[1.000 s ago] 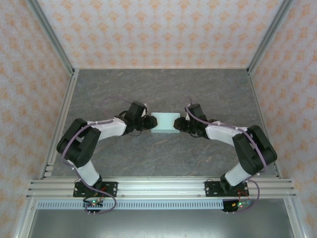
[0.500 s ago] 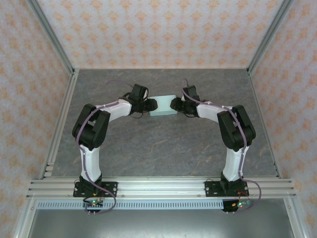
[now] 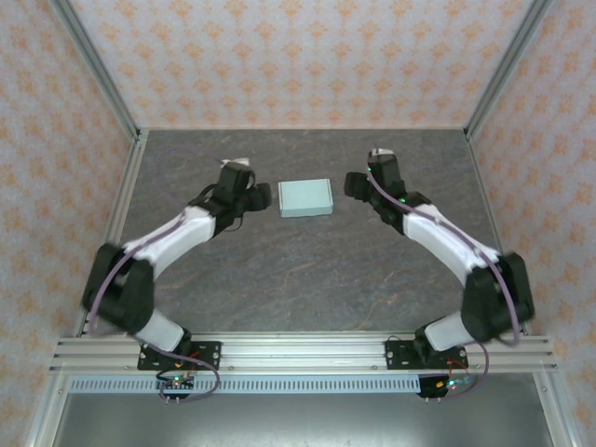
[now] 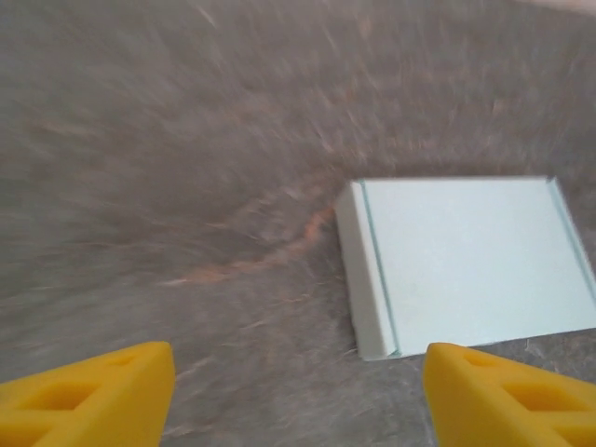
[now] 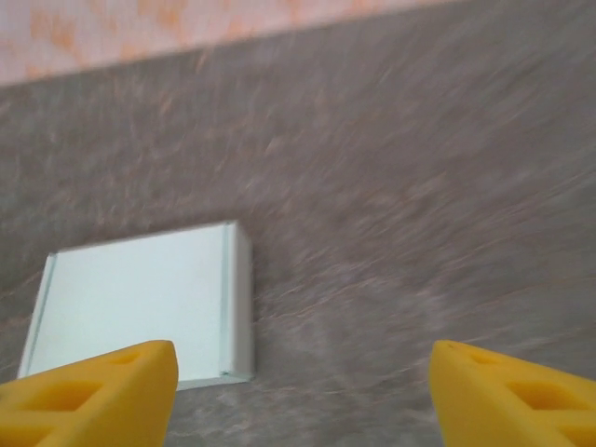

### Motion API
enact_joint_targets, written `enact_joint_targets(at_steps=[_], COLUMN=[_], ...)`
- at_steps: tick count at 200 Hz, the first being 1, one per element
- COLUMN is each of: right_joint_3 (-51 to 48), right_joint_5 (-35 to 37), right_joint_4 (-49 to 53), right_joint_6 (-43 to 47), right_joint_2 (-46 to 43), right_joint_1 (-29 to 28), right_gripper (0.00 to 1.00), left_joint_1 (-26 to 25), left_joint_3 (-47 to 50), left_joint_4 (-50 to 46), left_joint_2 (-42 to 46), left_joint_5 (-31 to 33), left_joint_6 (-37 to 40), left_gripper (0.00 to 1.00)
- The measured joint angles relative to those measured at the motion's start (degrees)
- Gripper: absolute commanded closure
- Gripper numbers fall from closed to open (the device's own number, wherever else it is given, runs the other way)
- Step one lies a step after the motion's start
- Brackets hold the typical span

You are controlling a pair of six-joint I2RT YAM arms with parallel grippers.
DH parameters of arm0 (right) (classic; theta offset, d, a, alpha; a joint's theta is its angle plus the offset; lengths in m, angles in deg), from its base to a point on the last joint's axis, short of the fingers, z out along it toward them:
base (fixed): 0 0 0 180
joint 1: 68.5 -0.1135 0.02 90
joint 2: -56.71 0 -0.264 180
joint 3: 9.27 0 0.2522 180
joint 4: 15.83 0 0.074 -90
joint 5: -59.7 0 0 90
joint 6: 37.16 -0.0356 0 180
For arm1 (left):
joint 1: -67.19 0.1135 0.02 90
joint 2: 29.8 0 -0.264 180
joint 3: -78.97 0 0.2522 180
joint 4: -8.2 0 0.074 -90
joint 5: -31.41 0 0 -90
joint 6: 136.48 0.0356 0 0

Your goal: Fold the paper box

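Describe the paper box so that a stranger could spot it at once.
Start at the grey marbled table inside the orange-patterned walls. Toward its far middle, between the left gripper and the right gripper, lies the paper box, touching neither. It is a flat, closed, pale mint-green rectangle, unlike the black-and-white arms beside it.

Top camera looks down; wrist cameras, seemingly close, share the paper box point(image 4: 466, 265).

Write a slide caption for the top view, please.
Folded paper box lies between the left tool and right tool, touched by neither.
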Motion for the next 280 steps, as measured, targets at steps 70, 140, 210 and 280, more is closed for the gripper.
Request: enact_joint_targets(at_steps=[70, 140, 210, 280], right_joint_3=[-23.1, -38.4, -38.8, -38.6], right_joint_5=[26.6, 28.2, 15.5, 3.6], right_joint_4=[-3.7, -24.2, -43.8, -56.3], right_joint_6=[6.7, 10.7, 16.7, 17.5], right_joint_2=[-22.9, -18.3, -4.8, 4.3], right_joint_1=[2.1, 6.4, 11.5, 18.2], right_gripper=[0.01, 0.01, 0.01, 0.01], left_joint_1=[2.6, 12.6, 20.6, 20.6], left_joint_3=[24.5, 37.3, 37.1, 32.1], left_joint_4=[7.5, 23.2, 43.9, 48.2], left_joint_2=[34.4, 26.2, 5.6, -3.0], left_joint_5=[23.3, 21.7, 10.8, 1.2], left_joint_6=[6.7, 16.0, 16.6, 20.0], left_gripper=[0.0, 0.0, 0.0, 0.0])
